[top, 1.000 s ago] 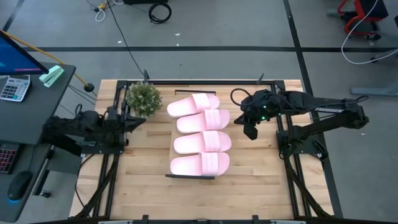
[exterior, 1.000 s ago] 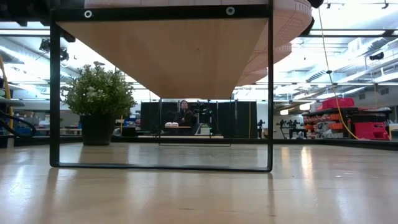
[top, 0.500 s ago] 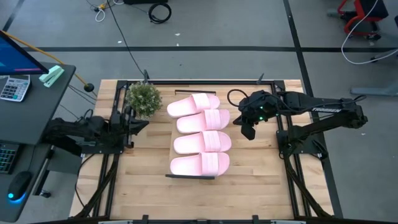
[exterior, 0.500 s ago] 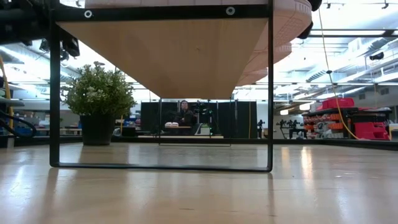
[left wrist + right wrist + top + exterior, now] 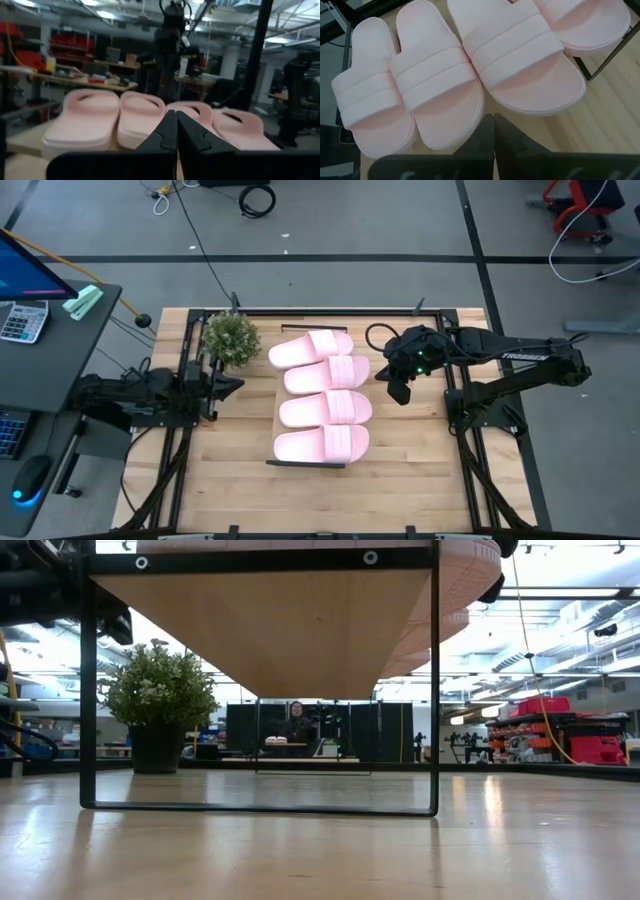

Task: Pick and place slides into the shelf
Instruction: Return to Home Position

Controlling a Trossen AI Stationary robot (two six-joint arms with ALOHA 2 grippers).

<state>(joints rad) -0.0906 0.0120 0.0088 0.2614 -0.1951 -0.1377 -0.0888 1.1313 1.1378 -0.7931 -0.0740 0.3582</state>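
Four light pink slides lie side by side, soles down, on the plank top of the shelf (image 5: 305, 464): the far one (image 5: 310, 348), two middle ones (image 5: 327, 372) (image 5: 325, 408) and the near one (image 5: 322, 444). The left wrist view shows the slides (image 5: 135, 125) heel-on, and the right wrist view shows the slides (image 5: 440, 85) from above. My left gripper (image 5: 238, 383) (image 5: 176, 131) is shut and hovers left of the shelf, touching nothing. My right gripper (image 5: 400, 390) (image 5: 493, 131) is shut and hangs right of the shelf beside the middle slides. The low view shows the shelf's underside (image 5: 270, 630).
A potted plant (image 5: 231, 337) (image 5: 160, 700) stands on the table near the shelf's far left corner, just beyond my left gripper. Bare tabletop (image 5: 330, 500) lies between the shelf and the near edge. A person sits far off in the room behind the table (image 5: 296, 725).
My left gripper has moved toward the table's right, closer to the shelf, and stays shut. The slides and the shelf have not moved.
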